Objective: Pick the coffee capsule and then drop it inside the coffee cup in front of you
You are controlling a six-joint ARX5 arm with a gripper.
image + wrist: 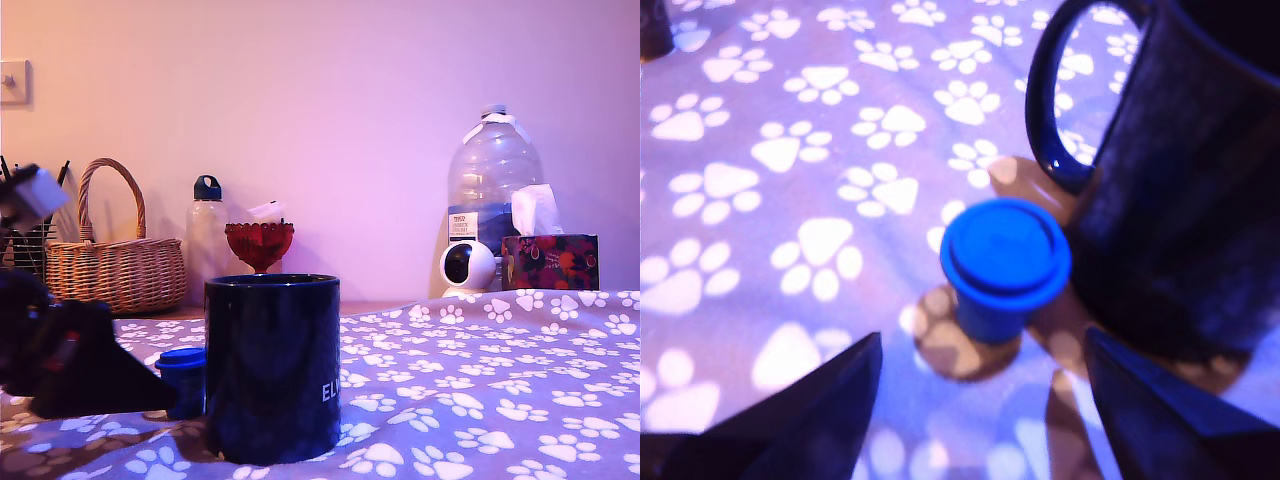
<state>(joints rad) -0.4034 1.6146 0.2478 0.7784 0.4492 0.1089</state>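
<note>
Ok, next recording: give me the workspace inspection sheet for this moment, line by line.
Surface: purple cloth with white paw prints, slightly rumpled.
Job's things: blue coffee capsule upright on the cloth, close beside the dark navy mug; mug upright, handle toward the capsule in the wrist view; its inside is not visible.
Clutter: wicker basket, blue-capped clear bottle, red goblet, large water jug, tissue box, small white camera, all behind the work area.
Gripper: gripper open, short of the capsule, holding nothing.
Cables: nothing seen.
Surroundings: plain wall with a light switch.
</note>
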